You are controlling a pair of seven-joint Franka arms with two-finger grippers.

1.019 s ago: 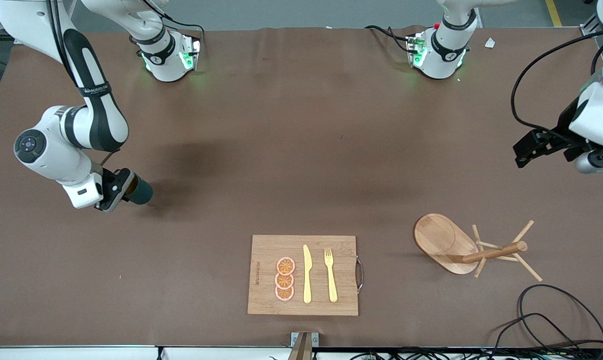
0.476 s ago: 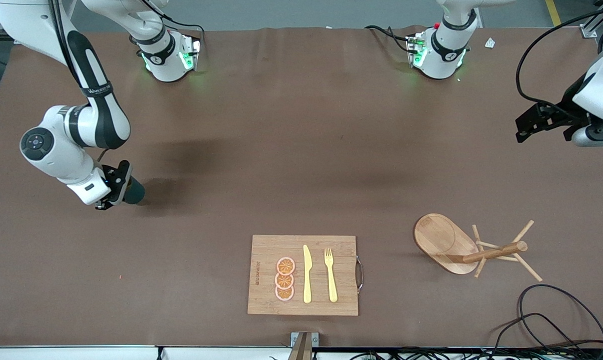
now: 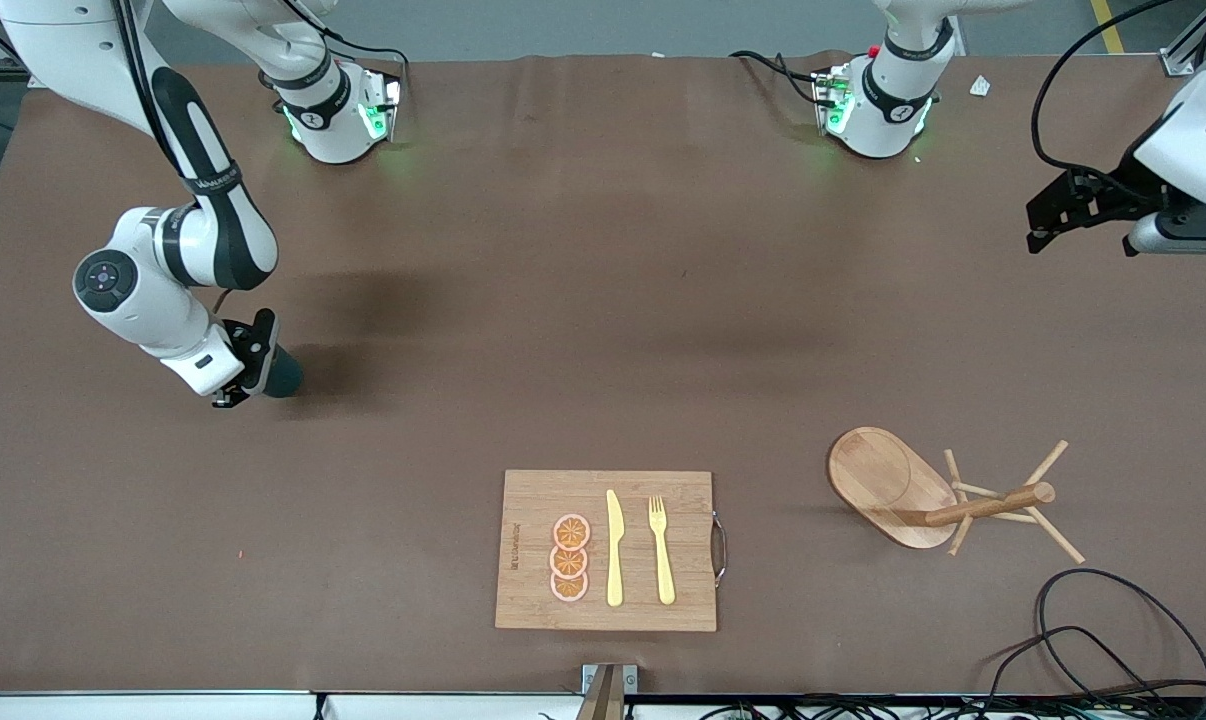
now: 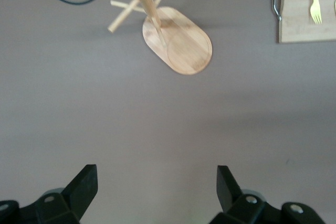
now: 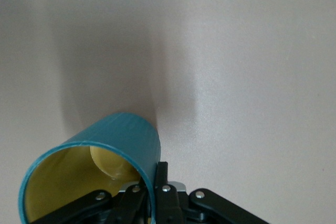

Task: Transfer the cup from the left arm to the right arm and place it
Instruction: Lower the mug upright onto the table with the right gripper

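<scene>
The cup (image 3: 285,375) is dark teal with a yellowish inside. It is held about upright low over the table near the right arm's end. My right gripper (image 3: 254,364) is shut on its rim. In the right wrist view, one finger is inside the cup (image 5: 105,150) and one is outside, where my right gripper (image 5: 153,176) pinches the wall. I cannot tell whether the cup touches the table. My left gripper (image 3: 1036,222) is open and empty, up over the left arm's end of the table. Its fingers (image 4: 85,179) stand wide apart over bare table.
A wooden cutting board (image 3: 533,500) with orange slices, a yellow knife (image 3: 614,550) and a fork (image 3: 661,550) lies near the front camera. A wooden peg rack (image 3: 893,485) stands toward the left arm's end and also shows in the left wrist view (image 4: 181,45). Black cables (image 3: 1113,640) lie at that near corner.
My right gripper has turned and shifted slightly with the cup still in it. My left arm has drawn back farther from the front camera, its gripper staying open.
</scene>
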